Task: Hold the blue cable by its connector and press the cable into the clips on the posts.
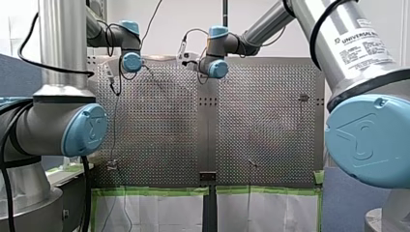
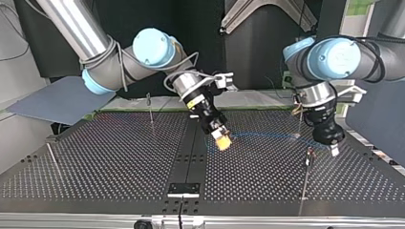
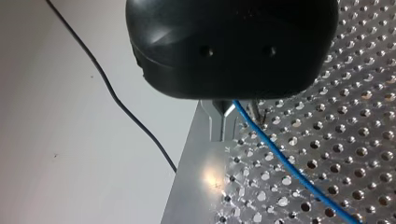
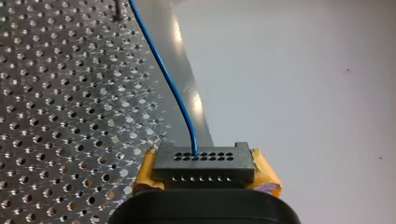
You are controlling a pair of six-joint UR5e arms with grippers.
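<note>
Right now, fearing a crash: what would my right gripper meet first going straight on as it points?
Likely the table, close under it: my right gripper tilts down there, black connector leading. Depth unclear.

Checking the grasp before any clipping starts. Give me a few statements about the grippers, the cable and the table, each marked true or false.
1. My right gripper clamps a black connector between yellow pads. True.
2. The wire leaving that connector is red. False: it is a blue cable.
3. The blue cable runs over the table to my left gripper. True.
4. The work surface is solid wood. False: the table is perforated metal.
</note>
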